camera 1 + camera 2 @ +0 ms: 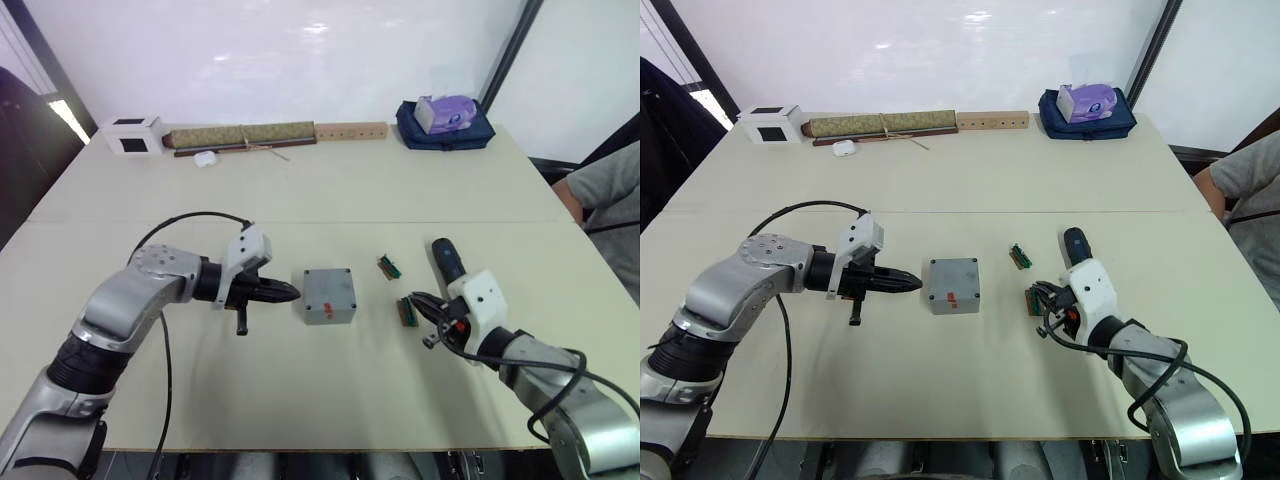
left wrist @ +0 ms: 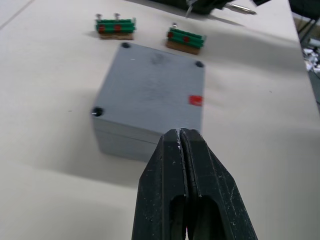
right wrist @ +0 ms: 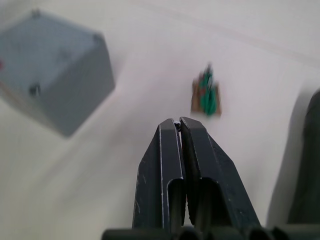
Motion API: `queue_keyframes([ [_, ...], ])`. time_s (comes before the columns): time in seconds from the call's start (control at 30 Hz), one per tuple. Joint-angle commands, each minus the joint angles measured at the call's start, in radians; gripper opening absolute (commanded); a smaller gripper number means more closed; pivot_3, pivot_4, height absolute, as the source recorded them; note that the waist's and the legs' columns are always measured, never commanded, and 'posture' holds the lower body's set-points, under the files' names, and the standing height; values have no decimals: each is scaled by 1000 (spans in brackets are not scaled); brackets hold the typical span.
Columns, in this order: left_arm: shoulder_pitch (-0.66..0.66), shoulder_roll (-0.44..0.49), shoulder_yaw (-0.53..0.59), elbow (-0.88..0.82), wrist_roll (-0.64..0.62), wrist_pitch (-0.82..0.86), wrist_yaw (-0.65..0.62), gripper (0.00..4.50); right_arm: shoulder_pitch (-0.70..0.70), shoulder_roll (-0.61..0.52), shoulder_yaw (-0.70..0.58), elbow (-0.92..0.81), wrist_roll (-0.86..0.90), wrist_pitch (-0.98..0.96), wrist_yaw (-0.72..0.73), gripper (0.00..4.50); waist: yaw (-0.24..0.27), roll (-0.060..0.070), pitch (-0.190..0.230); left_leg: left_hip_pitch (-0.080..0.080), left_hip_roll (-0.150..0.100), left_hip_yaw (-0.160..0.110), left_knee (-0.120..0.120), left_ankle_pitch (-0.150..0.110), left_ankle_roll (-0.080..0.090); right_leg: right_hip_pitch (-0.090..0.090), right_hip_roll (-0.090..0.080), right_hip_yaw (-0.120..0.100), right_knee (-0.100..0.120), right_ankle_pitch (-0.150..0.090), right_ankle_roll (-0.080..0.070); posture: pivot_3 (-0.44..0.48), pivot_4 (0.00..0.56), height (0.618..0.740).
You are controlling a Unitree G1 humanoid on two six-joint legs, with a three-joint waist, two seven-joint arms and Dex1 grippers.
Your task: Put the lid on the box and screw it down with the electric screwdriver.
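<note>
Two green terminal blocks [image 1: 390, 266] [image 1: 407, 310] on table [image 1: 350, 190] right of centre. Lidded box [image 1: 329, 295] at centre, between left pincer [image 1: 292, 292] and right pincer [image 1: 414, 299]; both pressed together, left empty, right holding a screw. Electric screwdriver [image 1: 446, 258] beside right pincer.

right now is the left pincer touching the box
Apart. The left eye view shows a strip of bare table between the shut left pincer and the box.

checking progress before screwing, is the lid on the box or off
On. The lid sits flush on the box, seam closed all round.
</note>
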Motion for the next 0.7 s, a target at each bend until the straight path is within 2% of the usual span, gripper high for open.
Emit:
queue_keyframes([
  [0.03, -25, 28, 52, 17, -6, 0, -1, 0, -141, 10, 55, -46, 48, 20, -4, 56, 1, 0, 0, 0, 0, 0, 0, 0, 0, 0, 0, 0, 0, 0, 0, 0, 150, 740],
  [0.23, -11, 50, 61, 5, -12, 13, 1, 0, -246, 26, 153, 29, 36, 7, -1, 56, 11, 0, 0, -1, 0, -1, -3, 0, 0, -2, -1, -1, -1, 0, 1, 0, 150, 740],
  [0.4, 8, 43, 126, -41, -66, 77, 48, 0, -293, 24, 249, 109, 0, -45, 20, 56, 6, 0, 0, -10, 0, 0, 0, 0, 0, -8, -3, -1, -2, 1, 1, 0, 150, 740],
  [0.7, 22, 24, 141, -79, -107, 119, 96, 0, -321, 41, 301, 213, -56, -103, 8, 56, 6, 0, 0, -13, 0, -1, 1, 0, 0, -11, -2, -2, 1, 1, 2, 0, 150, 740],
])
